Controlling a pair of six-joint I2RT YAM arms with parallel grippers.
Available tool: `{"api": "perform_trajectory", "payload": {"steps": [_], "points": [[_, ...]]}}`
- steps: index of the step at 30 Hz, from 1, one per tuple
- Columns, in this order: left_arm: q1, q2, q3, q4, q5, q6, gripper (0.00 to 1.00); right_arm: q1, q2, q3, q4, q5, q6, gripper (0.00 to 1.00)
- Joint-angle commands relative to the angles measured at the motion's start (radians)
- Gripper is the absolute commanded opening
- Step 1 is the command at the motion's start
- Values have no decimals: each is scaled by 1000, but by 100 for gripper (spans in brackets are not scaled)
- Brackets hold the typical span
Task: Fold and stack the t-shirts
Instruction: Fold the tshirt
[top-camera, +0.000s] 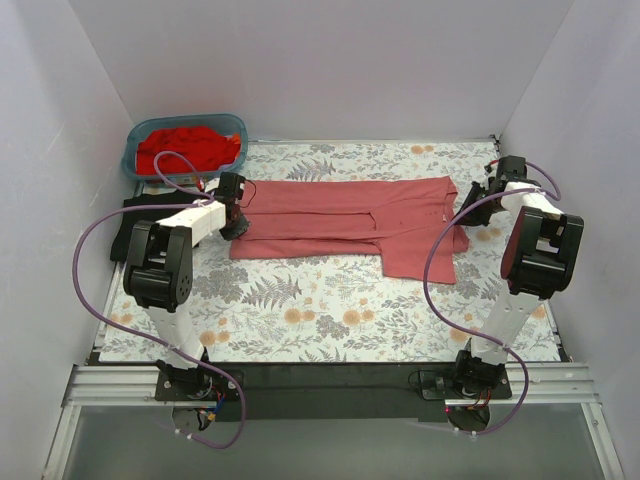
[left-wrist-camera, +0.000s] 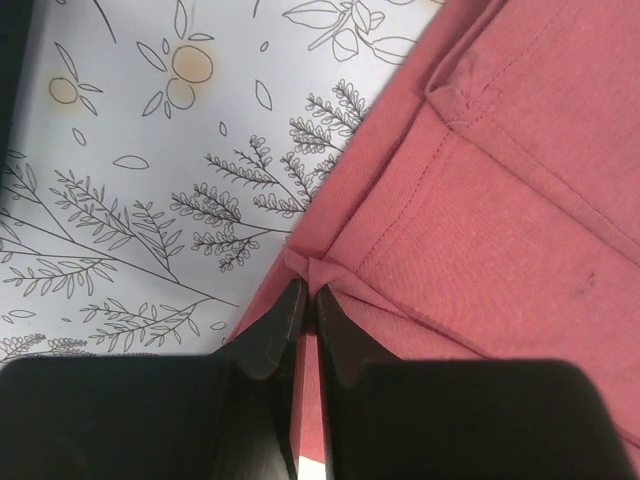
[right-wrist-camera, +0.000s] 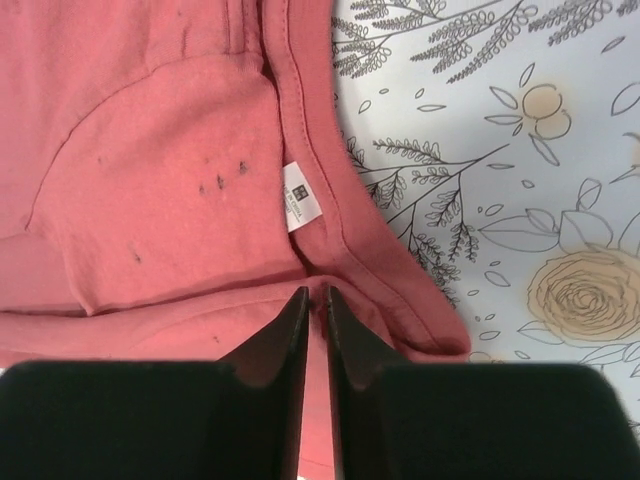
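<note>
Left gripper (left-wrist-camera: 308, 292): fingers slightly open, tips at a small pucker at the hem edge of the salmon-pink t-shirt (left-wrist-camera: 500, 220). Cloth bunched right at the tips, stitched hem line running away up-right. Floral table cover (left-wrist-camera: 130, 150) bare just left of the tips.

Right gripper (right-wrist-camera: 317, 293): fingers nearly together, thin slit between. Tips down at the neck end of the shirt, just below the white label (right-wrist-camera: 297, 197) and the collar band (right-wrist-camera: 300, 110). Can't tell whether clamped on cloth or just resting on it. A few dark specks on the fabric left of the label. Shirt edge ending just right of the tips, cover beyond.

From the top view: left gripper (top-camera: 236, 215) at the left end of the shirt, right gripper (top-camera: 480, 200) at the right end, arms reaching in from either side. Salmon-pink t-shirt (top-camera: 340, 215) lying flat as a long band across the far half of the table cover (top-camera: 330, 310), one flap (top-camera: 420, 255) sticking out toward the near edge on the right side.

Blue bin (top-camera: 240, 128) at the far left corner, clear of the pink cloth, full of red t-shirts (top-camera: 188, 148). Black t-shirt (top-camera: 118, 240) at the left table edge, partly hidden behind the left arm, near the bin, apart from the pink one.
</note>
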Motion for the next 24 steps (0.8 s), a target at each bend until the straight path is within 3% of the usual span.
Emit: {"api": "perform_trajectory", "payload": {"steps": [1, 2, 3, 9, 12, 17, 24], "points": [[14, -29, -5, -9, -70, 10, 6, -1, -21, 25, 45, 6, -6, 19], [14, -31, 0, -10, -69, 16, 16, 1, -20, 28, 44, -2, -9, 21], [14, -32, 6, -13, -65, 28, 22, 2, -23, 28, 44, -2, -12, 27], [13, -78, 67, -44, -38, 43, 56, 33, -99, 30, -8, 52, -38, 41], [10, -139, 75, -58, -35, 43, 62, 66, -185, -13, -47, 130, -43, 44], [3, -274, 24, -92, -35, 45, 68, 161, -365, -223, -76, 262, -57, 49], [-55, -544, -195, -81, 0, 56, 68, 352, -478, -452, -68, 343, -25, 50]]}}
